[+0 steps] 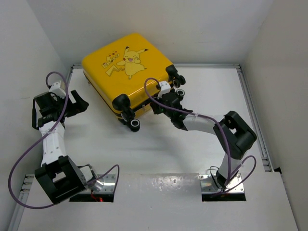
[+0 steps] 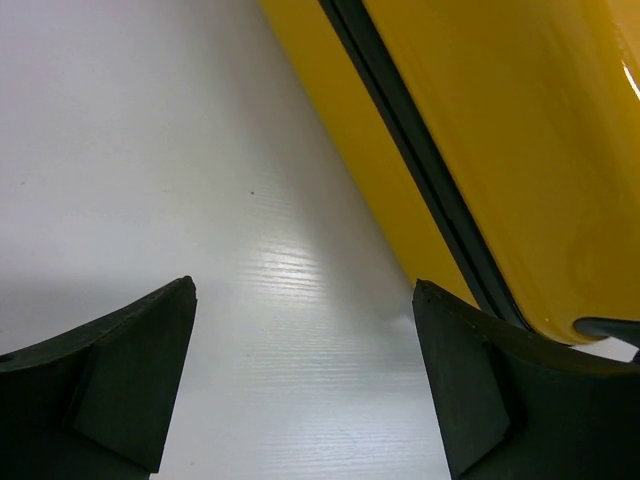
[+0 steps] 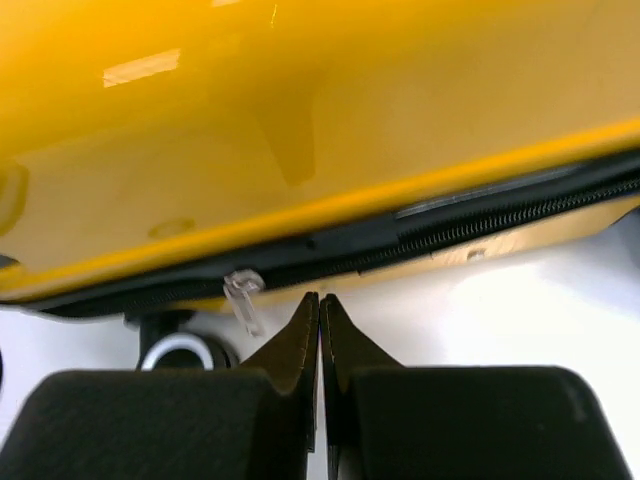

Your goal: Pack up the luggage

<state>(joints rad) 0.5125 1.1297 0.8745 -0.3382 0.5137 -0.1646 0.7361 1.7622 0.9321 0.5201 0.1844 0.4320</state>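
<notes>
- White table (image 1: 159, 154) and plain white walls box me in. The luggage (image 1: 127, 72) lies flat and looks shut, ahead of both tools at the far side.
- My right gripper (image 3: 320, 300) is clenched with nothing in it. Its tips sit just under the zipper (image 3: 480, 225). The clear zipper pull (image 3: 243, 297) hangs just left of them, not between them.
- My left gripper (image 2: 305, 290) is spread wide and holds nothing. The yellow shell runs close by its right finger. I cannot tell if they touch.
- If I push the closed right tips forward, I think they will slip on the shiny shell, miss the pull, or shove the case away.
- A black wheel (image 3: 180, 352) sits low and left of those tips. Sliding left could snag on it.
- If I close the left gripper, its right finger will move away from the dark seam.
- The right tool has bare table behind it and to its right. The left tool has bare table ahead, but a wall is close on its left.
</notes>
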